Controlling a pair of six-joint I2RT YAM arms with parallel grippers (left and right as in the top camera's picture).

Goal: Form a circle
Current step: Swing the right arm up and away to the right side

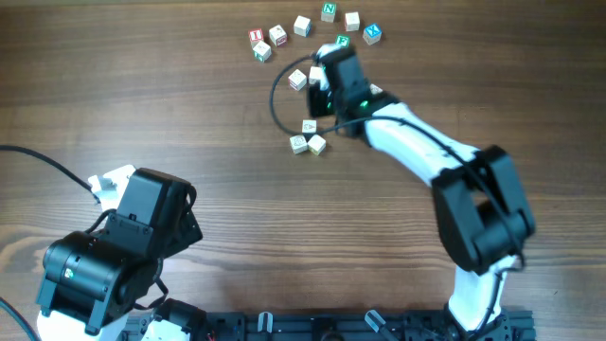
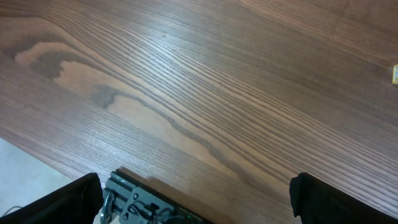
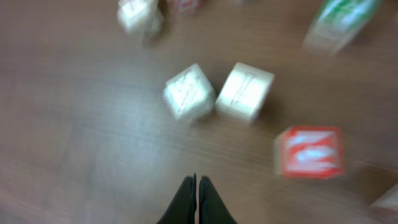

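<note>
Upper centre of the overhead frame: alphabet cubes (image 1: pixel 328 12) scattered in a loose arc, no closed ring.
Right gripper (image 3: pixel 197 186) among them, jaws pressed together, empty; left gripper (image 1: pixel 106 180) at lower left, jaws spread wide, holding nothing, above bare wooden table (image 2: pixel 186 81).

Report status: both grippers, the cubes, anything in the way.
Left gripper open, parked, empty. Right gripper shut, empty, among the alphabet cubes. Cubes scattered, no ring yet. Black cable loops beside them.

Overhead looks straight down; right wrist close, sharing cubes (image 1: pixel 308 144); left wrist oblique.
</note>
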